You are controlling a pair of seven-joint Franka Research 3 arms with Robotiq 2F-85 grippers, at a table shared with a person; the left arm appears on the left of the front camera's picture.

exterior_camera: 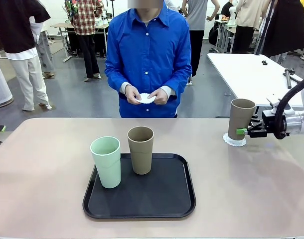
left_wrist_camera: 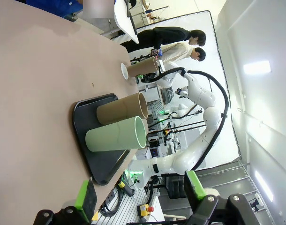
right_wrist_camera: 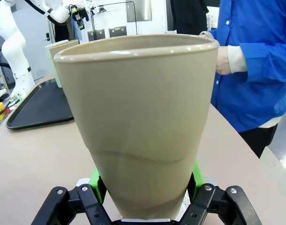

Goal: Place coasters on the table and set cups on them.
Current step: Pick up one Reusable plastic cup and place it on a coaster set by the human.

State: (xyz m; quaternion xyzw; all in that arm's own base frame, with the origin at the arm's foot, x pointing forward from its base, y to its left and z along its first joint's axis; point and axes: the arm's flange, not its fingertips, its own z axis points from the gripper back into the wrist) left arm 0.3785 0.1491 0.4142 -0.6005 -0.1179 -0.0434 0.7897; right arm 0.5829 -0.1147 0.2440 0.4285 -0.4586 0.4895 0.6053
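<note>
Left gripper (left_wrist_camera: 139,191): fingers spread, nothing between them, well apart from the tray.

Black tray (exterior_camera: 139,211) lies near-centre on the table (exterior_camera: 42,169), just inside the near edge. The mint cup (exterior_camera: 106,162) stands upright on its left side, a little in from the tray's left rim. The tan cup (exterior_camera: 141,149) stands upright just right of and behind it, at the tray's far rim; the two are close but apart.

The table is bare left of the tray, and also between the tray and the right arm.

Far right, the right gripper (exterior_camera: 241,131) is clenched on the second tan cup (exterior_camera: 240,117), with green pads on opposite sides of its lower wall, low near the base. That cup is upright, its base over a coaster (exterior_camera: 233,141). The lace shows around the bottom; can't tell if it is fully resting. The coaster sits short of the far edge.

At the far edge, centre, the person's hands (exterior_camera: 147,95) hold another coaster (exterior_camera: 146,98) above the table. A white table (exterior_camera: 241,69) stands beyond, far right.
</note>
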